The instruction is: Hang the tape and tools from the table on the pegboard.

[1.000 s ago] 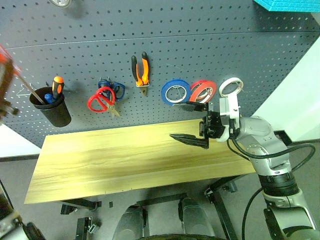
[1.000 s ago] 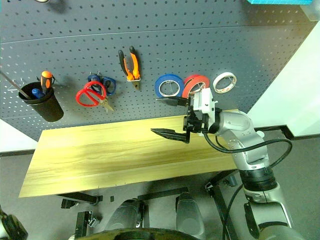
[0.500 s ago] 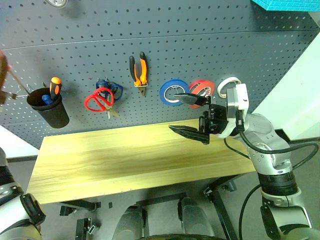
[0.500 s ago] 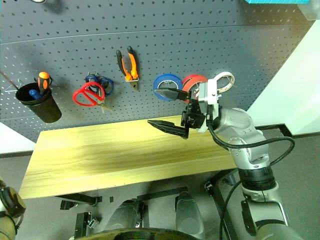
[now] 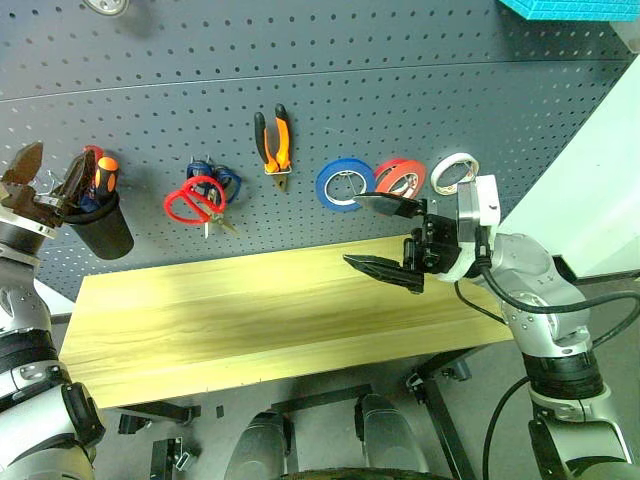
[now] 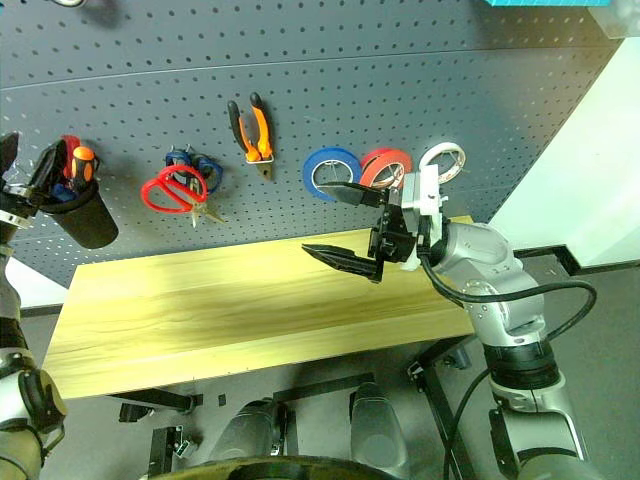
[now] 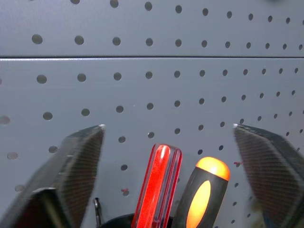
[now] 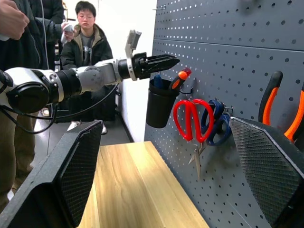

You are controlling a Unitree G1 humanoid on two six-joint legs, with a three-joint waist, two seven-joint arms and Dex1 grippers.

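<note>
The pegboard [image 5: 330, 90] carries all the task items; the table [image 5: 250, 320] below it has a bare top.

Items on the pegboard, from the robot's left to its right:
- A black cup [image 5: 100, 225] hangs at the left end. It holds the red-handled screwdriver [image 7: 156, 185], an orange-and-black-handled screwdriver [image 7: 202, 194] just beside it, and a blue-handled item [image 8: 158, 81] that cannot be identified.
- The red-handled scissors [image 5: 195, 203] hang in front of the blue-handled scissors [image 5: 225, 180], overlapping them on what appears to be the same hook.
- The pliers [image 5: 274, 146] hang handles up, nose down.
- The blue tape ring [image 5: 343, 185], the red-orange tape [image 5: 398, 177] and the white-cream tape ring [image 5: 454, 171] hang in a row, the red ring overlapping the blue ring's edge.

The left gripper [image 5: 48, 180] sits at the cup's mouth with its jaws spread wide, one finger on each side of the two screwdriver handles, gripping nothing.

The right gripper [image 5: 383, 238] hovers above the table's right half, pointing left along the board, jaws wide and empty. Its upper finger [image 5: 390, 205] crosses in front of the red-orange tape.

In the right wrist view, three people [image 8: 85, 42] stand beyond the table's far end.
</note>
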